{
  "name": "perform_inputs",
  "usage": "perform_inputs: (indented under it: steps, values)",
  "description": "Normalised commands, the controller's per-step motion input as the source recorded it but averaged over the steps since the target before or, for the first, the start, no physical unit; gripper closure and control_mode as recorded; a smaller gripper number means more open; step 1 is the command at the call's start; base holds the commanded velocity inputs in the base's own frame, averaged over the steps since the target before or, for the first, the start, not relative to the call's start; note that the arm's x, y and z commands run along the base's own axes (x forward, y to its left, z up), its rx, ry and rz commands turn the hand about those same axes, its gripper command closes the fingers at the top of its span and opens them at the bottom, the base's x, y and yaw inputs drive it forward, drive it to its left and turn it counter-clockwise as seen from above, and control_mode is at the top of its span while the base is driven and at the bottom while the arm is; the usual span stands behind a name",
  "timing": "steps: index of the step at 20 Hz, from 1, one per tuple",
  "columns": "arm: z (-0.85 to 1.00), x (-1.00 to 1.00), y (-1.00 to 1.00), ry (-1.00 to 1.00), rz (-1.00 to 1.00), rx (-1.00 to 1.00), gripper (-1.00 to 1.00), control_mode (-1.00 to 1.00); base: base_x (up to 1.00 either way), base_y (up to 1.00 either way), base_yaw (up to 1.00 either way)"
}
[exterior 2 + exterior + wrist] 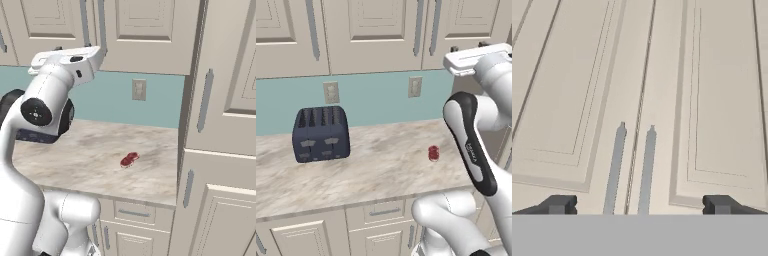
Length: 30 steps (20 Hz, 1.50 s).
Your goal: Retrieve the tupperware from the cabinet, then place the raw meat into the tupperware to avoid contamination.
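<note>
The beige wall cabinet (373,35) hangs over the counter with its raised-panel doors shut. In the hand view its two long grey bar handles (614,170) stand side by side at the seam between the doors. My gripper (640,205) is open, held up in front of those doors, its two dark fingertips (559,204) spread wide on either side of the handles and holding nothing. The tupperware is hidden behind the shut doors. The raw meat (433,153), a tiny red chunk, lies on the marble counter, also seen from the other side as the raw meat (129,159).
A dark blue toaster (321,134) stands at the counter's back left. Wall outlets (415,86) sit on the teal backsplash. A tall beige cabinet unit (220,125) closes off the counter's right end. Drawer fronts (383,212) run below the counter (371,170).
</note>
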Motion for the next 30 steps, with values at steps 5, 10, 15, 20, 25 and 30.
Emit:
perform_inputs:
  steps: [5, 10, 15, 20, 25, 30]
  values:
    - [0.05, 0.01, -0.25, -0.03, 0.00, 0.03, -1.00, -1.00, 0.00, 0.00, 0.00]
    - [0.00, 0.03, -0.18, 0.00, 0.00, 0.03, -1.00, -1.00, 0.00, 0.00, 0.00]
    - [0.00, 0.05, -0.02, 0.00, 0.00, 0.01, -1.00, -1.00, 0.00, 0.00, 0.00]
    - [0.00, 0.07, 0.02, 0.00, 0.00, 0.00, -1.00, -1.00, 0.00, 0.00, 0.00]
    - [0.00, 0.14, 0.03, 0.00, 0.00, 0.00, -1.00, -1.00, 0.00, 0.00, 0.00]
    - [0.00, 0.18, 0.00, 0.00, 0.00, 0.00, -1.00, -1.00, 0.00, 0.00, 0.00]
